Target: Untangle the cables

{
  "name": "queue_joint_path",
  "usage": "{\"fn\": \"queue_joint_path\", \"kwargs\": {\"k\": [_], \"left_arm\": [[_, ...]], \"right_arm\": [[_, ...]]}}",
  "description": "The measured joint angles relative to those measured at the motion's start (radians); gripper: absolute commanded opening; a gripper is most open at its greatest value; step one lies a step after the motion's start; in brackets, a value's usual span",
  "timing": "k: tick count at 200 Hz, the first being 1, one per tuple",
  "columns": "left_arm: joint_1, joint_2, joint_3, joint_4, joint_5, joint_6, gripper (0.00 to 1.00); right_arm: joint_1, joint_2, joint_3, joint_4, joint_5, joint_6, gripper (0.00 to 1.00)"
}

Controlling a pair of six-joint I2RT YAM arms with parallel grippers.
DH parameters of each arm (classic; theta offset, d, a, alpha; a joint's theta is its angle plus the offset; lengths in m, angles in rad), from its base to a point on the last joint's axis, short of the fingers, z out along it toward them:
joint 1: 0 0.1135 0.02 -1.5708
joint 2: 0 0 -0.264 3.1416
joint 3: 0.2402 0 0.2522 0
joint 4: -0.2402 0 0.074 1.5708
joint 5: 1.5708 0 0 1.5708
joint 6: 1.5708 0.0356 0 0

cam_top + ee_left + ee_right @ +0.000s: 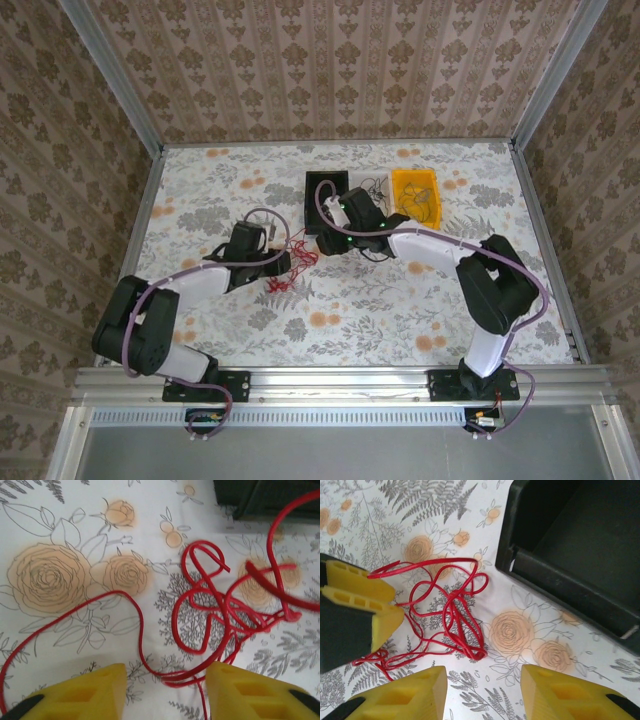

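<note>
2 open: L tool (166,669) astride cables (227,625), R tool (484,671) empty | black bin (570,535) nr

You are looking at a robot test cell dressed like a home: wallpaper panels (330,60) in an aluminium frame (114,75) enclose a floral-clothed table (400,320).

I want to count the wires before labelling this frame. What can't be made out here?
Top view: the red cables are too small to count, as is what lies in the yellow bin.
Left wrist view: one loop runs off the top right edge; the nearest strand is blurred.
Right wrist view: the left gripper hides part of the bundle.
</note>
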Motion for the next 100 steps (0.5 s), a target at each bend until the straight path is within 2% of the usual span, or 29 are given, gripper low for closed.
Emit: {"fn": "queue_joint_path", "kwargs": {"k": [49,65,100], "left_arm": [[0.000,0.061,0.043,0.001,0.001,0.024,0.10],[0.000,0.082,0.053,0.002,0.002,0.032,0.05],[0.000,0.091,0.057,0.002,0.005,0.031,0.01]], "right_arm": [[0.000,0.117,0.082,-0.036,-0.066,-0.001,0.42],[0.000,0.156,0.124,-0.046,-0.090,-0.001,0.42],[0.003,0.219,0.188,-0.072,-0.159,-0.007,0.41]]}}
